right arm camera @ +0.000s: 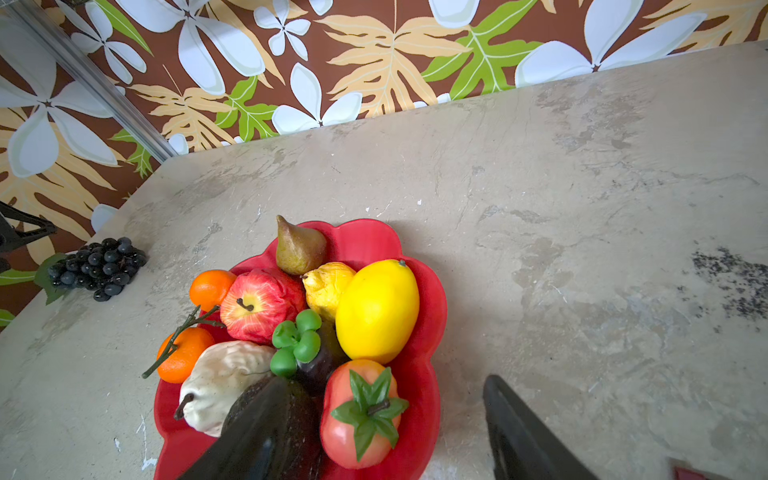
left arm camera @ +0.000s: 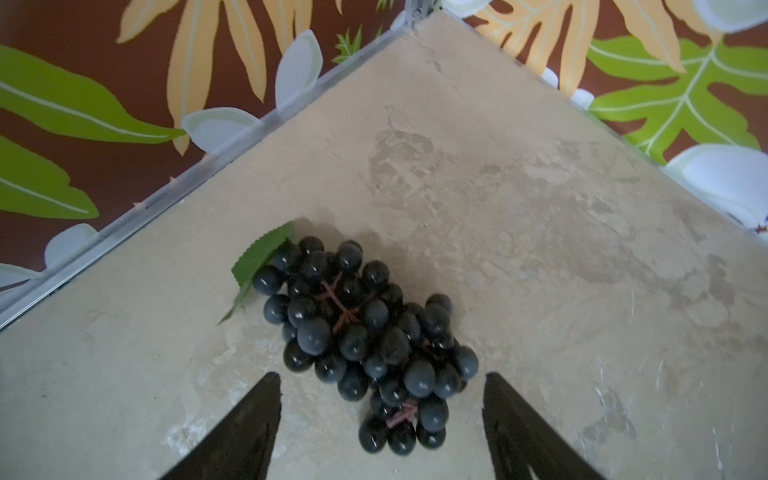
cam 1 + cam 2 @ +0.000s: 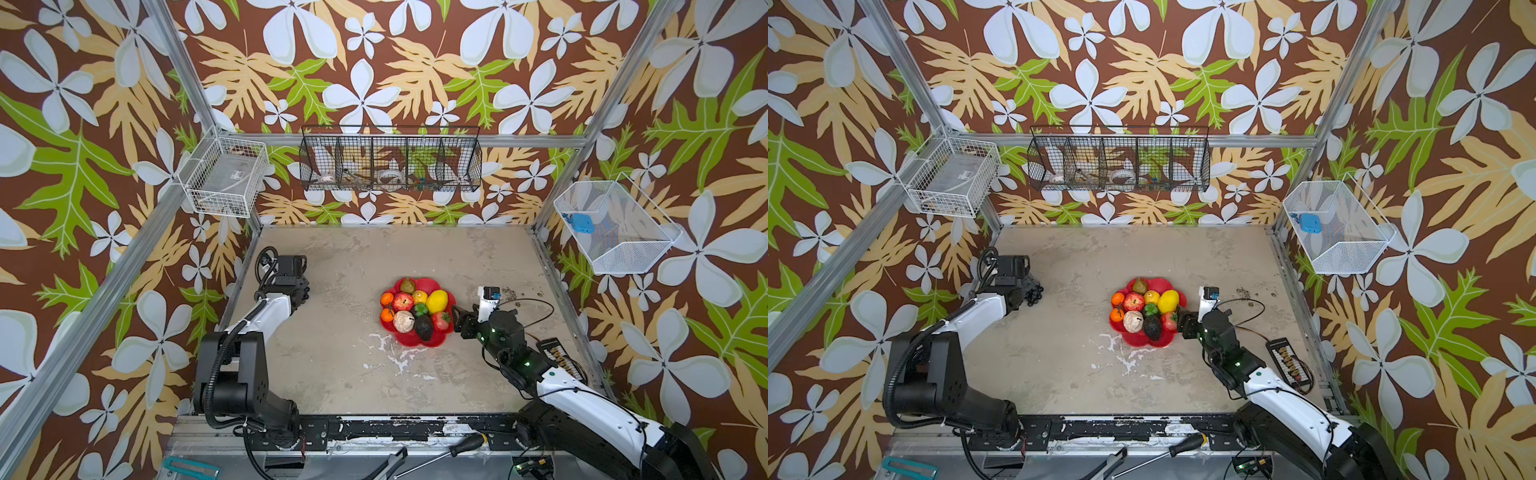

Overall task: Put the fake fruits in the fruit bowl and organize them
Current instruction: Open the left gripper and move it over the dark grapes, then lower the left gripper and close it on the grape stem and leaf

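The scuffed grey desk (image 3: 332, 374) carries everything. Near its middle sits the fruit bowl (image 3: 405, 337), a red scalloped dish crowded with fake fruits.

The right tool (image 3: 456, 320) hovers just beside the bowl's right rim with its jaws spread. In the right wrist view one finger crosses the avocado and the other finger (image 1: 523, 432) stands over bare desk. Nothing is pinched between them, and whether the first finger touches the avocado cannot be told.

The left tool (image 2: 382, 376) hangs near the desk's left edge, well apart from the bowl. Its jaws are spread wide on either side of the grape bunch (image 2: 353, 328), with a gap on each side.

The black bunch, with its green leaf, lies flat on the desk outside the bowl.

In the bowl:
- The large lemon (image 3: 436, 301) fills the right side.
- The apple (image 3: 403, 301) lies left of centre.
- The cream lumpy piece (image 3: 404, 321) and the avocado (image 3: 424, 328) lie side by side along the near rim.
- The tomato (image 3: 441, 320) lies to their right, nearest the right tool.
- The pear (image 3: 407, 285) rests at the far rim.
- The small lemon (image 3: 419, 296) is wedged between the apple and the large lemon.
- The far orange (image 3: 387, 298) and the near orange (image 3: 387, 315) hug the left rim, joined by a stem.
- A green-topped dark piece (image 3: 420, 308) sits at the centre.
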`<state>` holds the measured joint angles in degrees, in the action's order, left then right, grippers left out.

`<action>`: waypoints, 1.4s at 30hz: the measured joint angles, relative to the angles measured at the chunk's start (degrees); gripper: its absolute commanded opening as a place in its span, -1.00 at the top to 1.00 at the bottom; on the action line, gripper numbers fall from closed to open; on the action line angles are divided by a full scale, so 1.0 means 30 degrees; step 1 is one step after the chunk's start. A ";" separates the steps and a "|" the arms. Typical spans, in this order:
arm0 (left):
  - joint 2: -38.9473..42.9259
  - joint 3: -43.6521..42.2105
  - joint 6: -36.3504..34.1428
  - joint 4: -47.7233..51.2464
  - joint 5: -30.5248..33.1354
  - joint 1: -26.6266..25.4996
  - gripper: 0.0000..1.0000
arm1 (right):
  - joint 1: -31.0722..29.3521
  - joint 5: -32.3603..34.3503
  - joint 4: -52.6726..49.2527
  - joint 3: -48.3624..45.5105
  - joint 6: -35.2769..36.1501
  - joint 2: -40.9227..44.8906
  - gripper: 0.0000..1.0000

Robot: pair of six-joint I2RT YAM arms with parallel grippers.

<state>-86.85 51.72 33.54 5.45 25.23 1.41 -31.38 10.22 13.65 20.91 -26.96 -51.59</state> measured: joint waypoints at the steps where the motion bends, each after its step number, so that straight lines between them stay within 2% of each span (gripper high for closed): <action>1: -0.0066 0.0022 0.0175 -0.0168 -0.0189 0.0510 -0.60 | 0.0000 -0.0015 0.0000 0.0000 0.0000 0.0022 -0.47; 8: -0.1144 -0.0109 0.1078 -0.1304 -0.1661 0.3534 -0.69 | 0.0000 -0.0131 0.0000 0.0000 -0.0007 0.0117 -0.47; 17: -0.4969 0.2929 0.1195 -0.1785 -0.2557 0.4714 -0.78 | 0.0022 -0.0277 -0.0007 0.0007 -0.0007 0.0138 -0.47; 19: -0.5923 0.3665 0.0940 -0.1770 -0.3089 0.5129 -0.83 | 0.0036 -0.0277 -0.0022 0.0044 -0.0007 0.0168 -0.47; 21: -0.6572 0.4065 0.0816 -0.1756 -0.3599 0.5399 -0.99 | 0.0036 -0.0270 -0.0022 0.0044 -0.0007 0.0197 -0.47; 25: -0.7439 0.4765 0.0750 -0.1770 -0.5100 0.5457 -0.89 | 0.0036 -0.0284 -0.0036 0.0066 -0.0007 -0.0080 -0.48; 33: -0.7257 0.3730 0.0954 -0.2047 -0.6870 0.5209 -0.83 | 0.0036 -0.0277 -0.0124 0.0182 -0.0007 -0.0306 -0.48; 37: -0.6200 0.3067 0.1027 -0.2033 -0.7133 0.4284 -0.81 | 0.0036 -0.0284 -0.0124 0.0182 -0.0007 -0.0466 -0.47; 42: -0.4889 0.2084 0.1166 -0.2492 -0.7570 0.3293 -0.70 | 0.0036 -0.0291 -0.0124 0.0219 0.0000 -0.0634 -0.48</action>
<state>-101.51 57.98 37.04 -2.02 2.52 11.29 -31.27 9.34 13.28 21.56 -26.96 -53.49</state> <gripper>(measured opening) 0.854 0.738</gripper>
